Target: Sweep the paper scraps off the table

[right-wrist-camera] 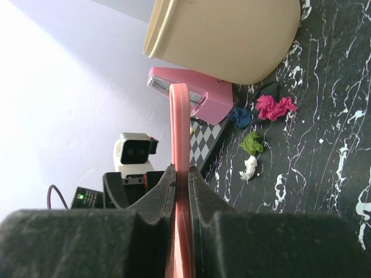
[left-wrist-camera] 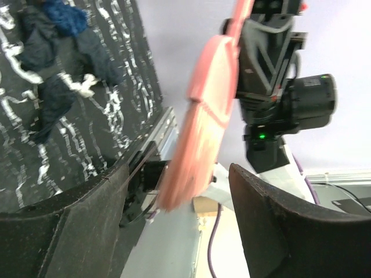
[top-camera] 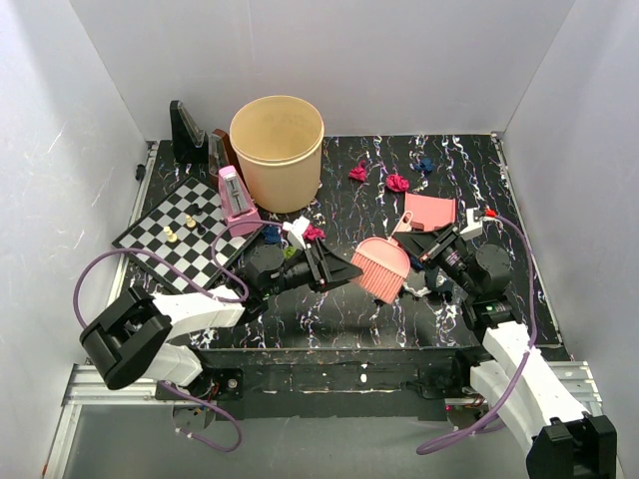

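Paper scraps lie on the black veined table: magenta and navy wads at the back, and magenta, white, green and navy ones by the cup. More navy wads show in the left wrist view. My right gripper is shut on the handle of the pink brush and holds it level. The pink dustpan lies behind it. My left gripper is open, its fingers pointing at the brush's bristles.
A tall beige cup stands at the back left. A pink metronome and a chessboard with a few pieces are to its left. A black stand is in the far corner. White walls enclose the table.
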`<state>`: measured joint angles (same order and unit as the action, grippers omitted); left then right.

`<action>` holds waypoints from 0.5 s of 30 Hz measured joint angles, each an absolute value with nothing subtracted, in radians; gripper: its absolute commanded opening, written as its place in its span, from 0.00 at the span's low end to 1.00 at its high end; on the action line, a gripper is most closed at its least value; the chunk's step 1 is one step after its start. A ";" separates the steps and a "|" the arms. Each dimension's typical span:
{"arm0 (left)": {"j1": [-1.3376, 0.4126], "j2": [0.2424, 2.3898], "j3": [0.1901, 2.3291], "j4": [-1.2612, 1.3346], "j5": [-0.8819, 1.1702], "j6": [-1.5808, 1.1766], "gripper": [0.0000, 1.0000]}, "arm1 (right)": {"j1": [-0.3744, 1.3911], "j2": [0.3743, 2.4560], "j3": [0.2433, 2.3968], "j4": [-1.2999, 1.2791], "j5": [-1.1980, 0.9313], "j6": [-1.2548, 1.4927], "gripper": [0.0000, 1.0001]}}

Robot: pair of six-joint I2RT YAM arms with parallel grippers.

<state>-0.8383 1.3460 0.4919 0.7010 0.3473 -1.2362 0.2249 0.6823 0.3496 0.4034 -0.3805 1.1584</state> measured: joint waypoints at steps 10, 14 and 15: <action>-0.865 1.435 0.576 0.833 0.311 -1.288 0.01 | 0.225 0.646 0.329 0.419 -0.378 1.180 0.01; -0.870 1.488 0.601 0.881 0.310 -1.301 0.00 | 0.223 0.630 0.326 0.418 -0.361 1.180 0.01; -0.869 1.495 0.606 0.885 0.312 -1.303 0.00 | 0.222 0.627 0.320 0.416 -0.347 1.180 0.01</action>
<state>-0.8692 1.4952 0.6056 0.8852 0.3119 -1.3025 0.2218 0.6266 0.3202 0.4160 -0.3470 1.1805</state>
